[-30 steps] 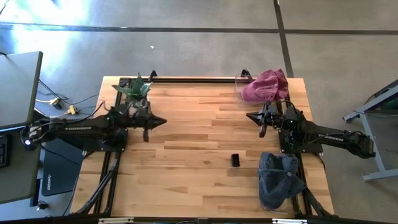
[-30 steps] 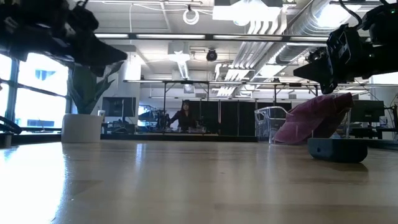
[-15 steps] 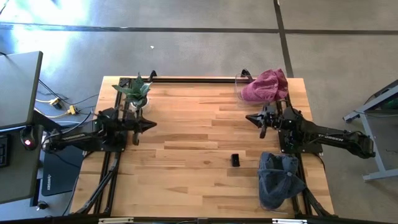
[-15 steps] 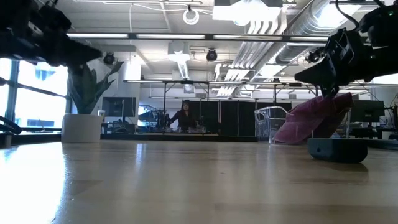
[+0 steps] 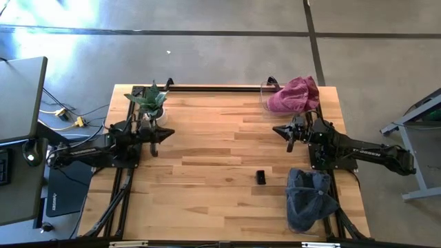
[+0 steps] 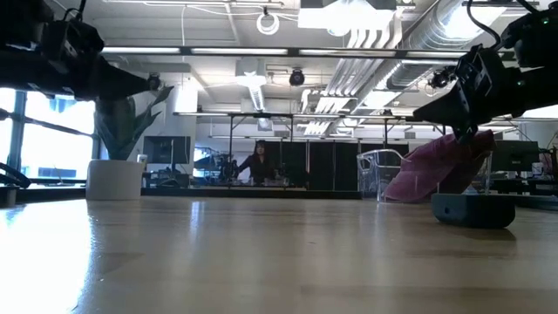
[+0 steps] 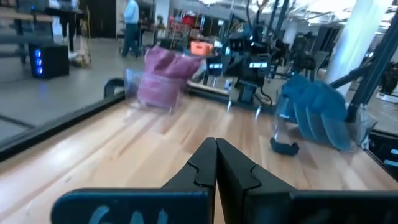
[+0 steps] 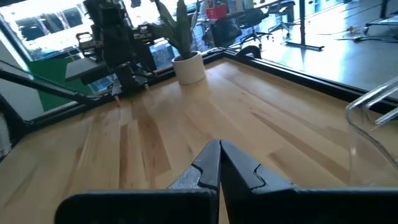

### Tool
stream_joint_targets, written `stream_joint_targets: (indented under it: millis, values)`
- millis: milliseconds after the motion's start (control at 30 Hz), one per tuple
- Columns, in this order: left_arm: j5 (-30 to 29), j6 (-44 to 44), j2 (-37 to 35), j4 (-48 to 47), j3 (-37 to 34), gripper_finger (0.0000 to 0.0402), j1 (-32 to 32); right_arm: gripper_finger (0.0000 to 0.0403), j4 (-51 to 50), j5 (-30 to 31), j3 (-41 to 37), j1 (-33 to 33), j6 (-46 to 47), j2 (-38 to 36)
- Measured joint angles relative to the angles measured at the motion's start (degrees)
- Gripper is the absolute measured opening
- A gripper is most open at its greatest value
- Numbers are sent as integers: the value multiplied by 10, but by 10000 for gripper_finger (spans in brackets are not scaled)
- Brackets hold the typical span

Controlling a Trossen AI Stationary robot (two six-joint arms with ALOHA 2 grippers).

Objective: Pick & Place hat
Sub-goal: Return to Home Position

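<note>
Left gripper (image 5: 169, 133) and right gripper (image 5: 276, 129) are held closed, empty; blue cloth is piled beside the right arm.

We see the table (image 5: 220, 145) in soft, even daylight from above, bright all over. A white patch of sun lies on the floor (image 5: 62, 34) far behind the left claw (image 5: 167, 133). Only faint shadows sit under both arms. From table height, the long ceiling lights (image 6: 227, 50) and a big window (image 6: 48, 131) behind the left claw glow, so it and the right claw (image 6: 423, 111) look like black shapes. The wood shines pale below them. Ahead of the right claw, the floor glares white.
</note>
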Motion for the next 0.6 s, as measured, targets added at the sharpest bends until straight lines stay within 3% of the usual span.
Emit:
stream_joint_targets:
  millis: [200, 600]
  values:
    - [-38, -4, 20, 5, 0, 0, -26, 0, 1, 17, 0, 0, -8, 0]
    - [-5, -8, 46, 5, -1, 0, -31, 0, 62, -4, 0, 13, -92, 0]
